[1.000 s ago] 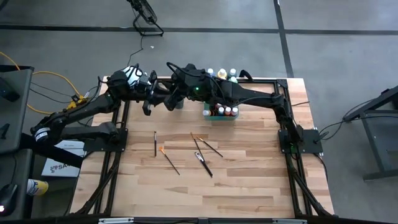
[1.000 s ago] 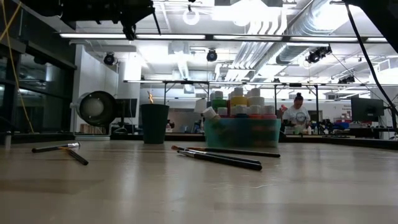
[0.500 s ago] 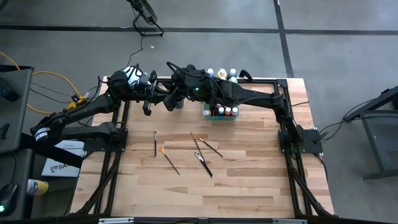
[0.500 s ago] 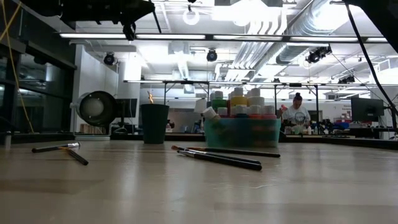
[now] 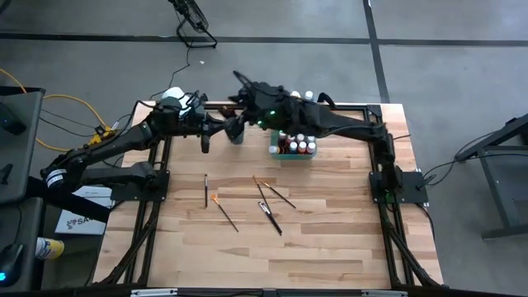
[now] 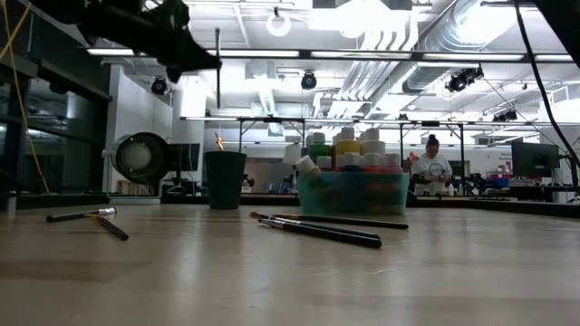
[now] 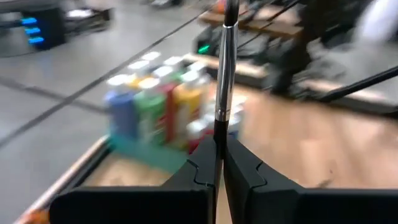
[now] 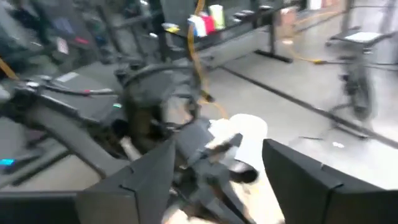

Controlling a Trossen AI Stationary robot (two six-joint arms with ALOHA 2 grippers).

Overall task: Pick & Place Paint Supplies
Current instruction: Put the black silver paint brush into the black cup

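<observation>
My left gripper [image 7: 218,167] [image 6: 201,60] [image 5: 205,139] hangs above the table's far left part, shut on a thin dark paintbrush [image 7: 222,93] [image 6: 217,72] that stands upright. My right gripper [image 8: 217,180] [image 5: 234,125] is close beside it toward the right, open, with nothing between its fingers. A dark cup [image 6: 225,179] [image 5: 238,138] stands on the table below them. The translucent green tray [image 6: 353,192] [image 5: 293,151] full of white-capped paint bottles stands to the cup's right. Several more brushes [image 5: 262,198] [image 6: 326,228] lie flat on the wood. My left gripper pinches the paintbrush's shaft [image 7: 219,140] between its two fingers, partway along its length. The fingers come level from the table's left and lie across the brush. The brush stands upright, lifted clear of the table, with one end above the fingers and the other [image 6: 217,101] below them.
A black frame rail [image 5: 363,106] runs round the far and side edges of the table. A white roll [image 8: 244,142] [image 5: 172,96] sits at the far left corner. The nearest part of the wooden top [image 5: 272,256] is bare. A person [image 6: 435,168] works in the room behind.
My right gripper has opened, let go of the paintbrush and drawn back toward the table's far right. My left gripper has shut on the brush and lowered it a little; the brush now stands upright in it.
</observation>
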